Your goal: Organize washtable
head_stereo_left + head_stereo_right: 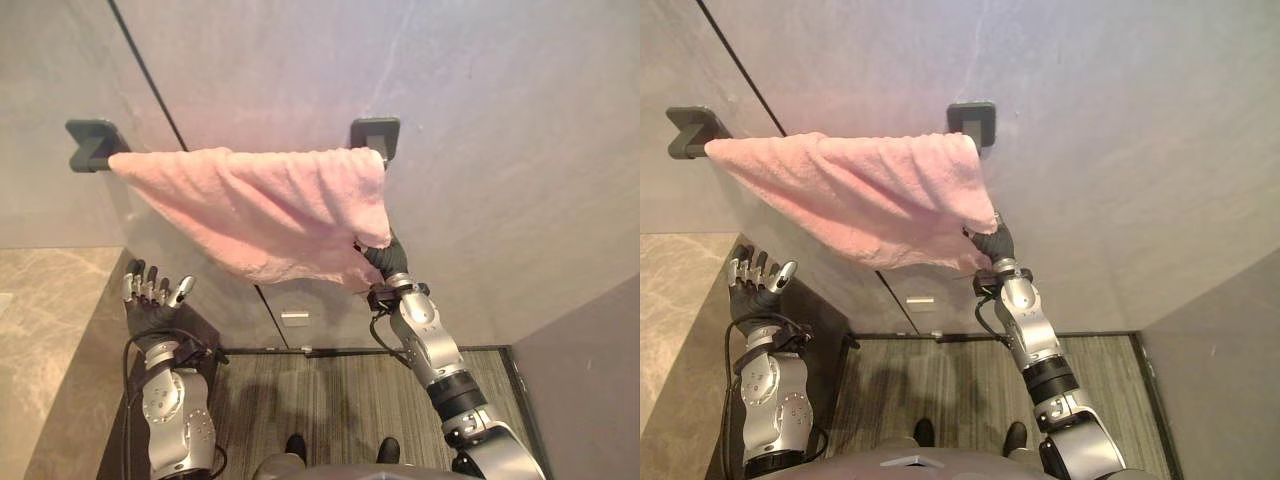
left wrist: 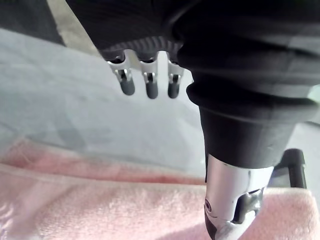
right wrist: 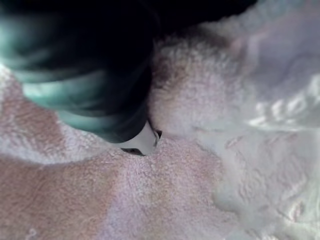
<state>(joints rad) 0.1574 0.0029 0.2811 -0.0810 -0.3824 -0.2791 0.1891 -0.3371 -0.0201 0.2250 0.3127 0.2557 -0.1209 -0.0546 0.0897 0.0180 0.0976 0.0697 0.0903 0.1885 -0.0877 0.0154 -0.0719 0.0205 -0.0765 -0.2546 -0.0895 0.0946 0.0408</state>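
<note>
Pink towel (image 1: 260, 205) hangs btwn two wall brackets (image 1: 376, 135). R hand (image 1: 381, 260) is buried in its lower corner; grips it. L hand (image 1: 152, 297) open, below, apart. Towel prob. soft, light, floppy; pinch a corner/edge.

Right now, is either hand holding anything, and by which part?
The left hand is open and holds nothing. The right hand is pressed into the pink towel at its lower right corner; it grips the cloth with its fingers.
</note>
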